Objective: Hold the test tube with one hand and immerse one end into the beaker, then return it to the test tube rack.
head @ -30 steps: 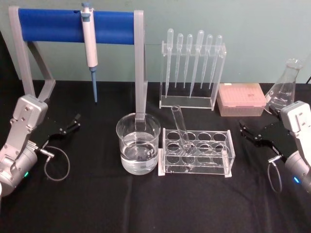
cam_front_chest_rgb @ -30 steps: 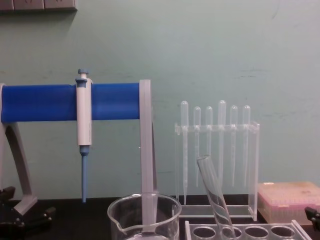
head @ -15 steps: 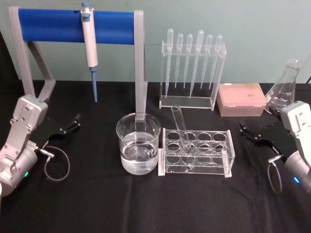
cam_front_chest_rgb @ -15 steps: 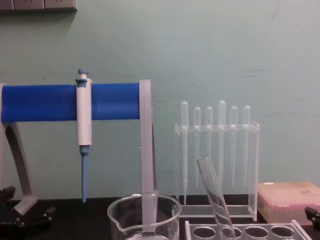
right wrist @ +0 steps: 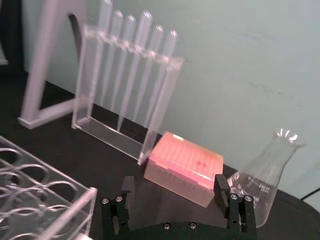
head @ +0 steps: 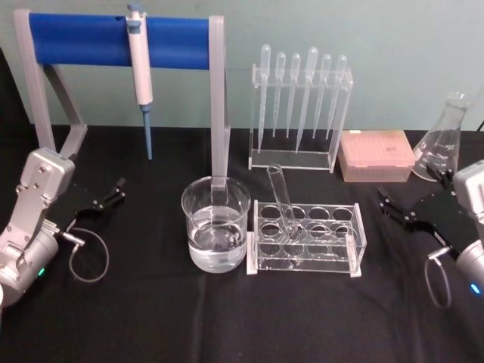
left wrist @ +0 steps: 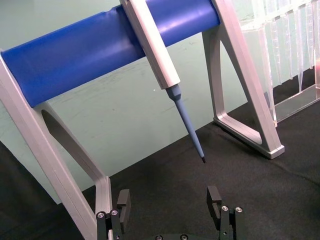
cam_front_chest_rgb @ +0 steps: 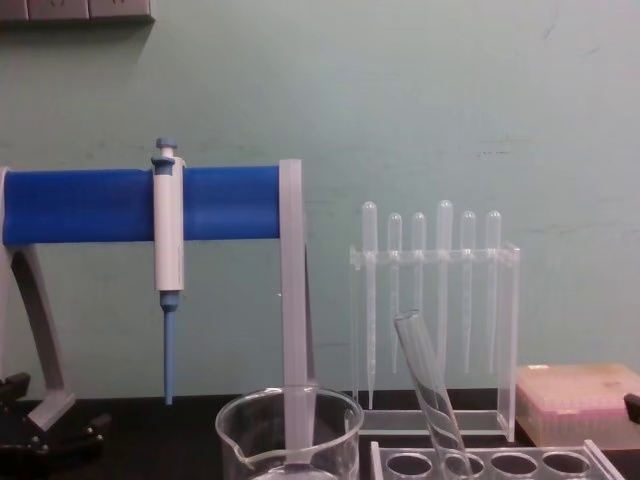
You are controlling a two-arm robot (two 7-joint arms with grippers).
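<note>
Test tube (head: 281,198) stands in the test tube rack (head: 355,243), in a hole near the rack's left end. It leans, with its open top tipped to the left. From the chest camera I see the same lean, and the top pokes up high above the rack. Nothing is holding it.

The beaker (head: 215,225) sits just beside the rack's left end. It is part full of clear liquid.

My left gripper (head: 116,190) is over the black table (head: 151,318) on the left, well apart from the beaker. On its wrist camera its two fingers (left wrist: 123,199) are spread wide with nothing between them.

My right gripper (head: 384,203) is off to the right of the rack, near the glass flask (head: 442,144) and the pink box (head: 376,153). It does not touch the rack. Its fingers (right wrist: 220,186) are spread wide too, and they grip nothing.

At the back, a pipette (head: 139,64) hangs on the blue stand (head: 76,39).
</note>
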